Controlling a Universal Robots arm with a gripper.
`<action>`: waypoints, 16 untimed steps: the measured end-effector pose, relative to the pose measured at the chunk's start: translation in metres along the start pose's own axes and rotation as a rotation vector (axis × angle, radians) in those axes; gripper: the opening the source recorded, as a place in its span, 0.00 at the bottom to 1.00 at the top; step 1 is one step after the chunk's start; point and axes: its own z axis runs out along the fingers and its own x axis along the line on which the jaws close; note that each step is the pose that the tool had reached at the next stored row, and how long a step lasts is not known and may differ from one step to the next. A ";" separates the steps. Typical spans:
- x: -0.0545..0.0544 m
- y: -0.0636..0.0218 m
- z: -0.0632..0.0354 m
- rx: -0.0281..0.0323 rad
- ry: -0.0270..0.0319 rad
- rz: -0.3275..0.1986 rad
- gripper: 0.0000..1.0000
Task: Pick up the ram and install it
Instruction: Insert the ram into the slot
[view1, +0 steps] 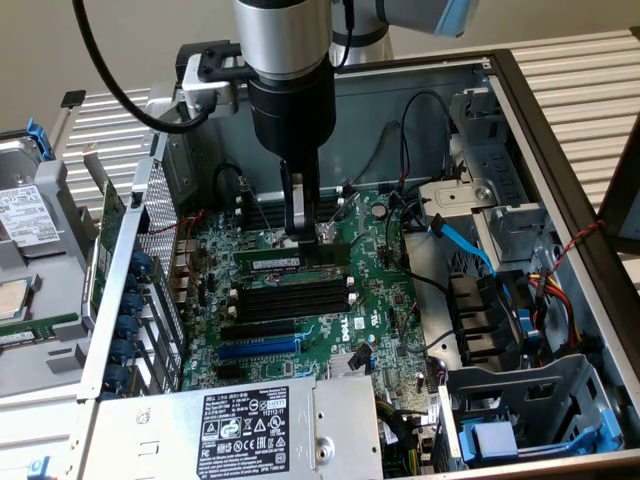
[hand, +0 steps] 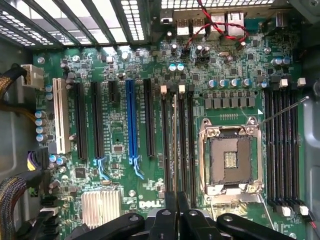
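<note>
At the exterior view's left, outside the open computer case (view1: 400, 95), a hard drive (view1: 22, 215) lies flat, well apart from my work. Toward the middle, the ram (view1: 275, 262) is held with its long edge down above the black memory sockets (view1: 290, 298), with its white label turned to the camera. My tool (view1: 298, 236) comes straight down on it from above. The tool is closed, its fingers (hand: 170, 215) pinched on the thin board. I judge that such a narrow grip is used because the stick offers only its two flat sides to hold. In the wrist view the ram (hand: 174, 145) shows as a thin line running away from my tool (hand: 176, 212), parallel to the sockets, so it seems lined up with its slot. It is not yet pressed in. Near the sockets lies the blue expansion slot (view1: 258, 348), untouched. At the exterior view's right, a blue cable (view1: 462, 245) and the drive cage (view1: 530, 390) stay well apart from the tool.
</note>
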 end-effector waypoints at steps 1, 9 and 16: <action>0.000 0.0000 0.0009 -0.0001 -0.0001 -0.004 0.12; 0.000 0.0003 0.0059 -0.0013 -0.0006 -0.020 0.12; 0.000 0.0021 0.0087 -0.0017 -0.0010 -0.040 0.12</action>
